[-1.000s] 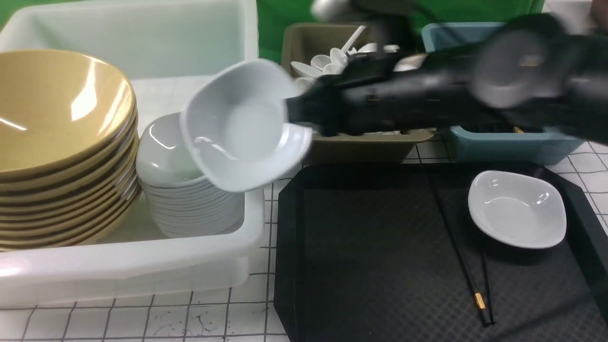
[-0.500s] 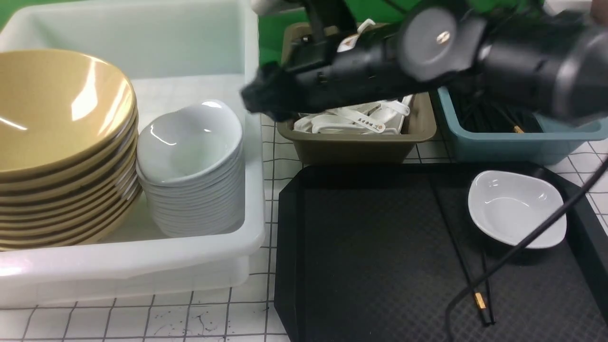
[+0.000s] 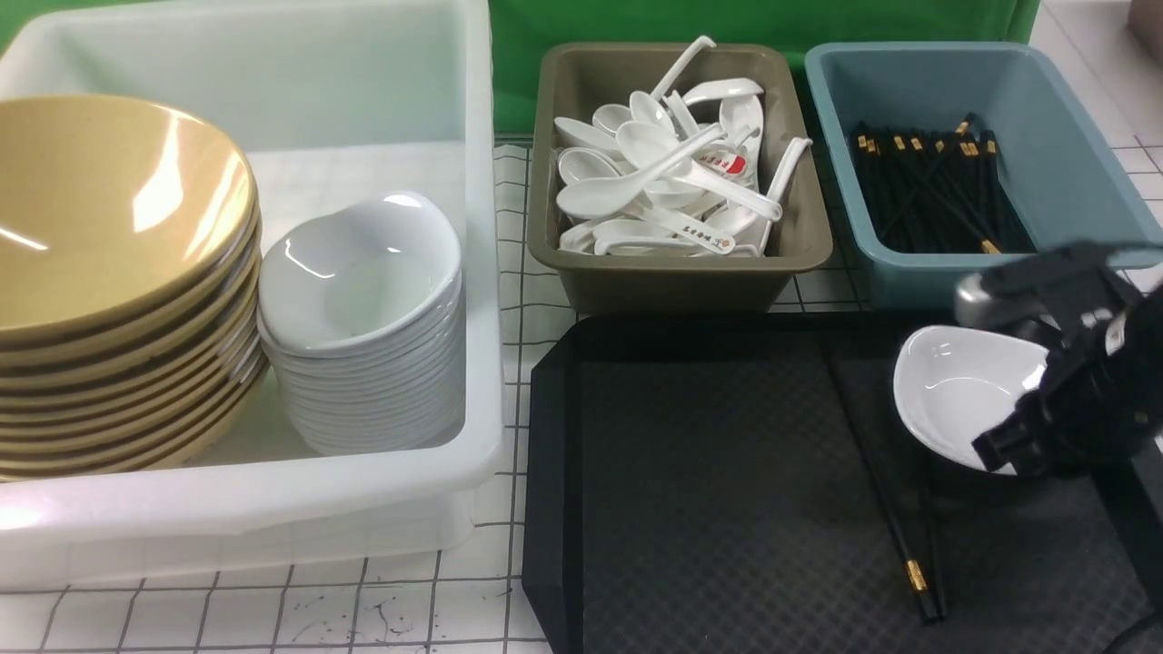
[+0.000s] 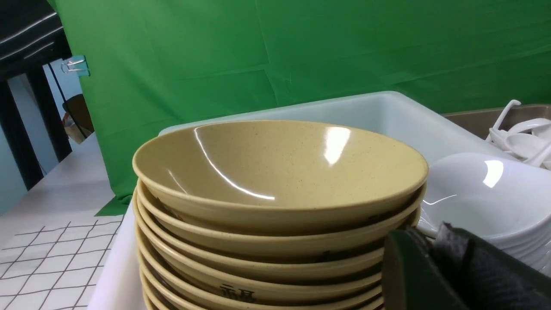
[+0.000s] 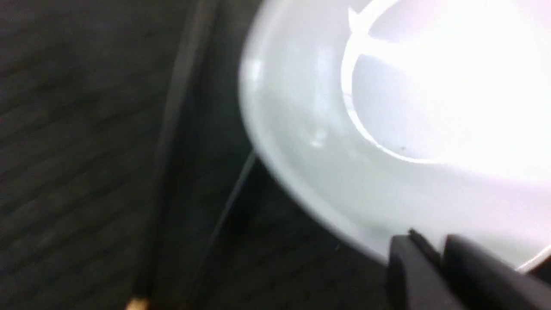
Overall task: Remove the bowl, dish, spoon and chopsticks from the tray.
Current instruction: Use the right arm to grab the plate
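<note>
1. Front view: the tray [image 3: 709, 472] is seen lying on the gridded tabletop [image 3: 273, 609], in front of an olive-brown tub [image 3: 681, 282] and a blue tub [image 3: 1072, 154].
2. The dish [image 3: 954, 391] is found on the tray's far right part. Its near right rim is covered by the right gripper [image 3: 1008, 450], which is lowered onto that edge.
3. In the right wrist view, two dark fingers are seen at the rim of the dish [image 5: 387, 107]. The picture is blurred, so whether the jaws are apart or clamped on the rim cannot be told.
4. The chopsticks [image 3: 877, 490] are laid on the tray just left of the dish, running from the far edge toward the near edge, with a gold band near the near end. They appear in the right wrist view as a blurred dark line [image 5: 172, 107].
5. The bowl [image 3: 109, 209] is set topmost on a stack of like bowls inside the white tub [image 3: 273, 490] on the left. A pile of white dishes [image 3: 363, 363] stands beside it in the same tub.
6. White spoons [image 3: 663, 173] are heaped in the olive-brown tub, and black sticks [image 3: 927, 191] are gathered in the blue one.
7. In the left wrist view, the bowl [image 4: 280, 163] is seen close by. Only a dark part of the left gripper [image 4: 456, 267] is caught, and the stance of its jaws cannot be told.
</note>
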